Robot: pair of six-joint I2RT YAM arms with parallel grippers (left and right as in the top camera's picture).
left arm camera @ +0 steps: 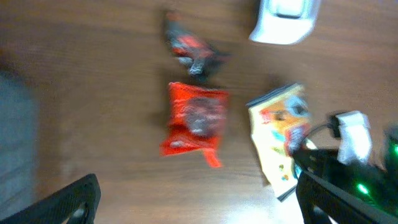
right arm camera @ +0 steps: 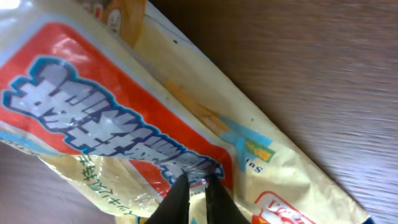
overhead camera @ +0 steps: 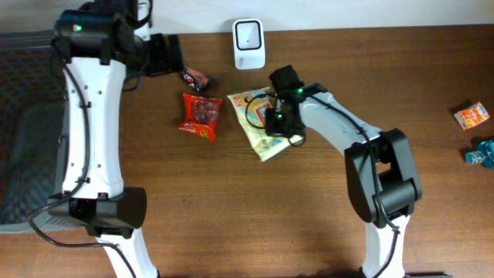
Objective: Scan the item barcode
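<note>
The item, a yellow snack bag (overhead camera: 265, 147) with red and blue print, lies on the wooden table right of centre. My right gripper (overhead camera: 275, 117) is down on it. In the right wrist view its two dark fingertips (right arm camera: 197, 186) stand close together, pinching a fold of the bag's film (right arm camera: 124, 106). No barcode shows on the bag. The white scanner (overhead camera: 249, 44) stands at the table's back edge, also seen in the left wrist view (left arm camera: 286, 18). My left gripper (left arm camera: 199, 208) hangs open, high over the table at the back left (overhead camera: 166, 55), holding nothing.
A red snack packet (overhead camera: 201, 116) lies left of the bag, with a small dark packet (overhead camera: 195, 77) behind it. An orange packet (overhead camera: 471, 116) and a blue item (overhead camera: 480, 150) sit at the far right edge. A grey basket (overhead camera: 27, 116) covers the left side.
</note>
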